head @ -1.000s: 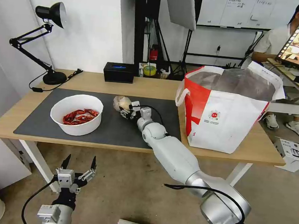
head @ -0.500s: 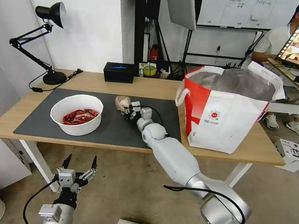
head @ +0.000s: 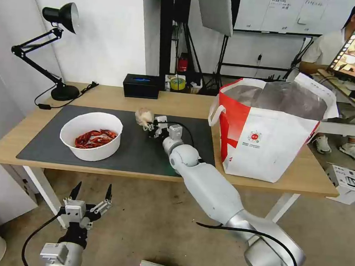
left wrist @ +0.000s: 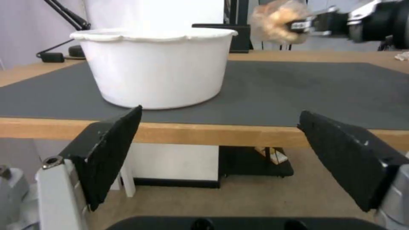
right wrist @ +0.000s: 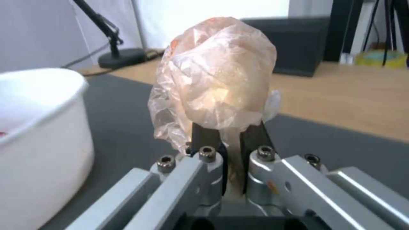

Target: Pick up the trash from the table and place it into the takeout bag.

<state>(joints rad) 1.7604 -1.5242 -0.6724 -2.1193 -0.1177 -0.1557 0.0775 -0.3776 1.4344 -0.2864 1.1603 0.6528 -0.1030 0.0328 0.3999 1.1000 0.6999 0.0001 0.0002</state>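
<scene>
A black articulated desk lamp (head: 57, 35) is standing against the white wall (head: 104, 27) (its shade angled downward), while brownish concrete floor (head: 157, 222) is stretching below.

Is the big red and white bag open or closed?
Open. The takeout bag stands upright on the table with its top spread wide, showing the silvery lining inside.

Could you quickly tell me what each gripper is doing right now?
Left gripper: open, empty, below the table edge.
Right gripper: closed on the plastic-wrapped lump.
</scene>
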